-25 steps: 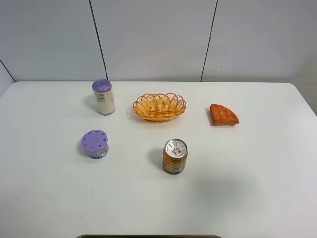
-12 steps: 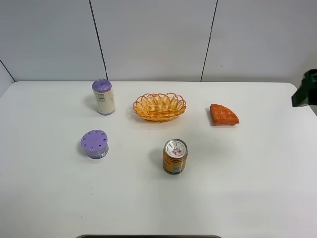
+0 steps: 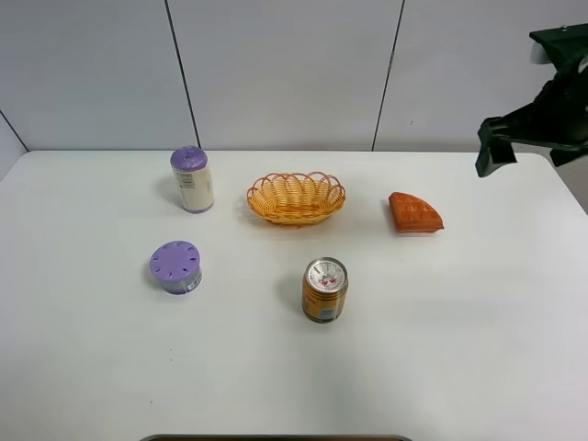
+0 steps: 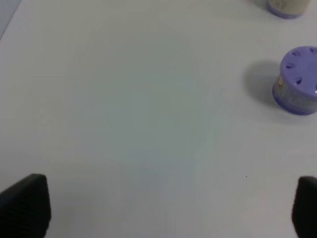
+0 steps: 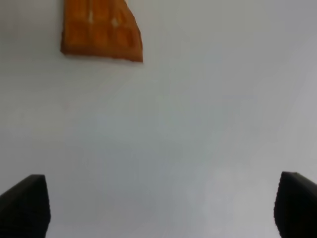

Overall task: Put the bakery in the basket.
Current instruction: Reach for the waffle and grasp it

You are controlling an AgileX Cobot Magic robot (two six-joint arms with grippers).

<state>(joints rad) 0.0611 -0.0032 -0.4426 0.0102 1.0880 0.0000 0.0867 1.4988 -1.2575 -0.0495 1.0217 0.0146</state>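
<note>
— Where was the waffle piece [image 3: 414,213] when you looked?

— Flat on the white worktop [image 3: 478,349], out on the right-hand side, grid face up. It lay outside the basket [image 3: 296,197] and well apart from it. The basket sat nearer the middle, toward the back wall.

— And the right pincer [image 5: 159,206]?

— Up in the air near the worktop's far right corner, on its dark arm [image 3: 551,115]. In its own wrist view the two fingertips [image 5: 22,206] stood at opposite edges of the picture, so the jaws were spread wide with only bare worktop between them. It had hold of nothing. The waffle piece showed ahead of it, not between the fingers and not touching them.

— The left pincer [image 4: 166,207]?

— Spread just as wide, and gripping nothing either. Plain worktop lay under it. Ahead and off to one side stood the low purple-lidded jar [image 4: 297,82], and beyond that I could make out the foot of the tall purple-capped bottle [image 4: 285,6].

— What else was on there?

— An orange drink can [image 3: 324,290] with a silver top. It stood upright, nearer the front edge than the basket, and side to side it came between the jar and the waffle piece. The bottle stood near the basket on its left, and the jar stood in front of the bottle.
</note>
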